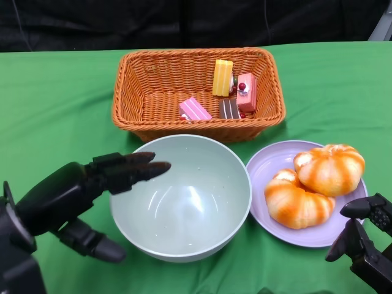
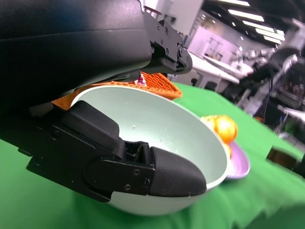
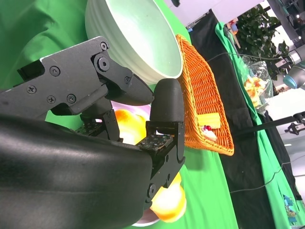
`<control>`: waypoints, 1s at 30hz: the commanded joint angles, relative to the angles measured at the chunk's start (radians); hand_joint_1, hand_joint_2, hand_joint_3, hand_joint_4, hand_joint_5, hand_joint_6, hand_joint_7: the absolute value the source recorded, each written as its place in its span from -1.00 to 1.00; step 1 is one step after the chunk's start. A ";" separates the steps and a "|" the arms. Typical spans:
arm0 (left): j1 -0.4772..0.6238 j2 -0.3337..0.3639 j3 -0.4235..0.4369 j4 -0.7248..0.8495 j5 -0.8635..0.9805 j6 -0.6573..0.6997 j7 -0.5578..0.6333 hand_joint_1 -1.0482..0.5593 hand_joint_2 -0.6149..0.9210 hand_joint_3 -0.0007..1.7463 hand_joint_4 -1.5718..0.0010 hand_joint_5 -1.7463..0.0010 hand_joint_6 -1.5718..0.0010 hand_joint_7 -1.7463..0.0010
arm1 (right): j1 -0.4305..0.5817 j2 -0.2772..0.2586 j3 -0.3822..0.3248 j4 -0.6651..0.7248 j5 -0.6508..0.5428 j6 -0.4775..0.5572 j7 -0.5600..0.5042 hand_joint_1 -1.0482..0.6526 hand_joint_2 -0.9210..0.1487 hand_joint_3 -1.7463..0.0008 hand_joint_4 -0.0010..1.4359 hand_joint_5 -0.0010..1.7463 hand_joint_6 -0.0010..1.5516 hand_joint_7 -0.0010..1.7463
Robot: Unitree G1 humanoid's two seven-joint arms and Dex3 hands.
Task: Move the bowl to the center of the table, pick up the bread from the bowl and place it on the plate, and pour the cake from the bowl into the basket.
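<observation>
Green counter [image 1: 55, 92] carries everything. Orange wicker basket [image 1: 131, 92] sits at the far side, holding four small cake slices [image 1: 222, 78]: yellow, pink, red-topped and brown. Pale green bowl [image 1: 184, 199] stands just in front of the basket, near the counter's middle, upright and empty. Purple plate [image 1: 263, 168] lies right beside the bowl, rims almost touching, with two orange-striped bread rolls [image 1: 329, 168] on it. Left robot hand [image 1: 92, 184] hovers at the bowl's near-left rim, fingers spread apart, released, holding nothing. Right robot hand [image 1: 361, 236] sits at the plate's near edge, fingers nearly closed, holding nothing.
</observation>
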 commanded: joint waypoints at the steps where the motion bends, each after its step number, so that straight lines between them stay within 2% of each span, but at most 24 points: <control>1: 0.128 -0.016 0.046 -0.198 -0.496 0.246 -0.420 -1.00 1.00 -0.43 0.63 0.91 0.65 0.95 | 0.002 -0.016 -0.012 -0.007 0.002 -0.010 0.009 0.14 -0.62 -0.12 -0.11 1.00 -0.30 0.75; 4: 0.207 -0.041 0.122 -0.357 -0.724 0.450 -0.600 -0.78 1.00 -0.64 0.40 0.85 0.46 0.93 | 0.003 -0.018 -0.010 -0.006 -0.003 -0.019 0.013 0.14 -0.61 -0.12 -0.11 1.00 -0.30 0.75; 5: 0.238 -0.054 0.146 -0.411 -0.773 0.508 -0.611 -0.72 1.00 -0.69 0.36 0.83 0.43 0.93 | 0.005 -0.016 -0.008 -0.012 -0.005 -0.018 0.009 0.14 -0.60 -0.12 -0.11 1.00 -0.30 0.75; 6: 0.268 -0.066 0.169 -0.463 -0.820 0.563 -0.624 -0.47 1.00 -0.76 0.16 0.75 0.29 0.89 | 0.008 -0.014 -0.006 -0.019 -0.006 -0.021 0.007 0.14 -0.60 -0.12 -0.10 1.00 -0.30 0.75; 7: 0.289 -0.074 0.190 -0.500 -0.848 0.604 -0.638 -0.31 1.00 -0.79 0.05 0.70 0.20 0.86 | 0.010 -0.012 -0.005 -0.024 -0.007 -0.023 0.006 0.15 -0.60 -0.13 -0.10 1.00 -0.30 0.75; 10: 0.366 -0.097 0.256 -0.618 -0.881 0.728 -0.652 -0.13 1.00 -0.81 -0.13 0.60 0.05 0.81 | 0.022 -0.011 0.009 -0.029 -0.046 -0.089 0.023 0.18 -0.57 -0.15 -0.10 1.00 -0.27 0.71; 11: 0.398 -0.105 0.279 -0.666 -0.880 0.772 -0.650 -0.08 1.00 -0.82 -0.13 0.47 -0.01 0.81 | 0.029 -0.010 0.015 -0.034 -0.063 -0.119 0.030 0.18 -0.54 -0.16 -0.10 0.99 -0.25 0.68; 12: 0.428 -0.113 0.302 -0.710 -0.874 0.814 -0.648 -0.02 1.00 -0.81 -0.07 0.20 -0.09 0.81 | 0.035 -0.009 0.022 -0.035 -0.080 -0.152 0.039 0.17 -0.51 -0.16 -0.10 0.97 -0.23 0.64; 13: 0.447 -0.121 0.324 -0.742 -0.865 0.847 -0.651 0.02 1.00 -0.80 -0.02 0.02 -0.14 0.80 | 0.039 -0.008 0.025 -0.034 -0.089 -0.173 0.044 0.16 -0.51 -0.15 -0.10 0.96 -0.22 0.62; 14: 0.462 -0.129 0.345 -0.767 -0.853 0.876 -0.655 0.04 1.00 -0.79 0.01 -0.10 -0.17 0.79 | 0.041 -0.008 0.028 -0.031 -0.094 -0.188 0.048 0.16 -0.51 -0.14 -0.10 0.96 -0.21 0.60; 15: 0.491 -0.135 0.363 -0.800 -0.838 0.893 -0.656 0.08 1.00 -0.73 0.01 -0.20 -0.22 0.75 | 0.048 -0.013 0.037 -0.028 -0.129 -0.235 0.053 0.16 -0.51 -0.14 -0.09 0.95 -0.21 0.59; 16: 0.512 -0.142 0.380 -0.826 -0.824 0.909 -0.659 0.16 0.98 -0.60 0.04 -0.43 -0.24 0.50 | 0.052 -0.017 0.044 -0.025 -0.154 -0.269 0.056 0.16 -0.50 -0.13 -0.08 0.94 -0.19 0.57; 17: 0.528 -0.150 0.396 -0.846 -0.812 0.923 -0.662 0.20 0.93 -0.46 0.06 -0.57 -0.08 0.07 | 0.055 -0.019 0.048 -0.021 -0.172 -0.295 0.058 0.16 -0.50 -0.12 -0.07 0.93 -0.18 0.56; 19: 0.563 -0.156 0.430 -0.876 -0.778 0.934 -0.669 0.22 0.85 -0.27 0.08 -0.74 0.06 -0.34 | 0.069 -0.029 0.047 -0.021 -0.209 -0.343 0.061 0.16 -0.49 -0.12 -0.06 0.92 -0.16 0.56; 21: 0.589 -0.163 0.462 -0.894 -0.752 0.946 -0.674 0.21 0.70 0.05 0.11 -0.94 0.17 -0.66 | 0.084 -0.037 0.042 -0.025 -0.227 -0.375 0.063 0.18 -0.42 -0.21 -0.06 0.94 -0.15 0.59; 22: 0.602 -0.168 0.478 -0.902 -0.741 0.950 -0.674 0.21 0.67 0.10 0.11 -0.97 0.19 -0.71 | 0.101 -0.041 0.036 -0.040 -0.226 -0.378 0.063 0.18 -0.41 -0.23 -0.06 0.94 -0.15 0.60; 25: 0.630 -0.186 0.524 -0.909 -0.709 0.949 -0.671 0.16 0.61 0.20 0.09 -1.00 0.21 -0.80 | 0.146 -0.050 0.024 -0.080 -0.203 -0.384 0.070 0.20 -0.34 -0.34 -0.03 0.99 -0.19 0.79; 30: 0.667 -0.205 0.574 -0.929 -0.661 0.939 -0.682 0.16 0.59 0.25 0.07 -1.00 0.20 -0.80 | 0.197 -0.076 0.039 -0.119 -0.211 -0.427 0.110 0.22 -0.30 -0.40 -0.01 1.00 -0.20 0.84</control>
